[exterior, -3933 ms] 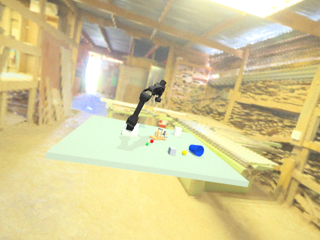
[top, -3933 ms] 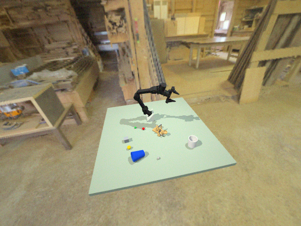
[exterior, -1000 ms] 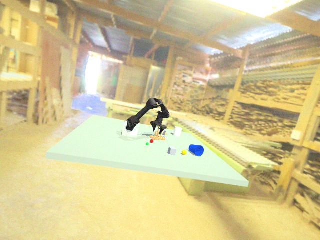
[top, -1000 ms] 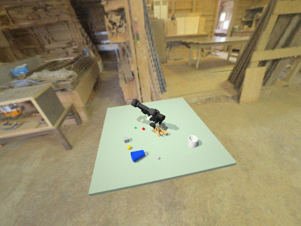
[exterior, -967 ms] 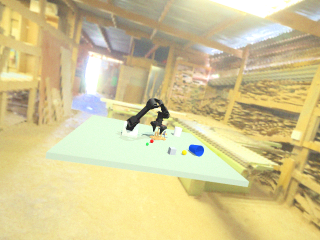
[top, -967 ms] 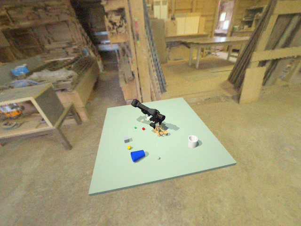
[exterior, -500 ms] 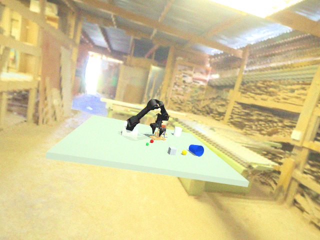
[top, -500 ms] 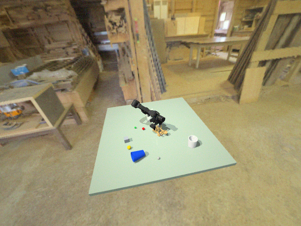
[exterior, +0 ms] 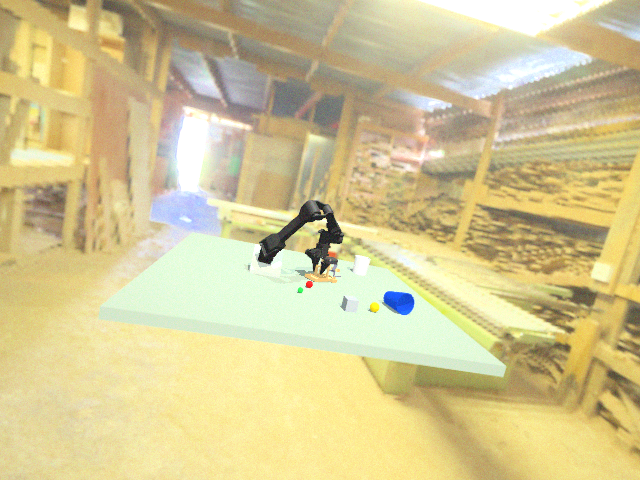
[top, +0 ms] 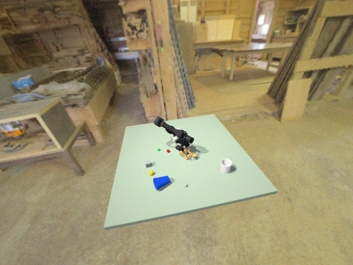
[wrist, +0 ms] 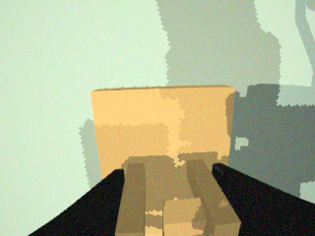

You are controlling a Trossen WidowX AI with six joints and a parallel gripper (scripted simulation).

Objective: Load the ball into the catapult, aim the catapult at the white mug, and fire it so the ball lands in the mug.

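Black arm point(top: 171, 130) point(exterior: 290, 229): I rise from my white base point(top: 174, 139) point(exterior: 274, 269), bend at a high elbow and reach down to the catapult, wrist low, fingers pointing toward the tabletop point(top: 205, 182) point(exterior: 206, 294).

Gripper point(top: 183, 148) point(exterior: 318, 270) point(wrist: 168, 169): my two dark fingers stand partway open, one on each side of the catapult's paired wooden rails; I cannot tell whether they grip them.

Catapult point(top: 188, 155) point(exterior: 319, 278) point(wrist: 162, 108): light orange wood, flat on the tabletop beneath me. In the wrist view its long axis runs from the bottom edge upward, the broad bare end of its base toward the top. I cannot tell which way it would throw.

White mug point(top: 225, 168) point(exterior: 361, 265): upright, open end up, well apart from the catapult.

Balls: red point(top: 168, 150) point(exterior: 309, 284) and green point(top: 158, 149) point(exterior: 300, 290) lie near each other; yellow point(top: 151, 173) point(exterior: 374, 307) sits between the grey cube point(top: 148, 164) point(exterior: 349, 303) and the blue cup point(top: 161, 182) point(exterior: 398, 302); a small pale one point(top: 186, 185) lies apart. Which one is meant for loading, I cannot tell.

Blue cup: on its side, its wide end toward the yellow ball's side of the table.
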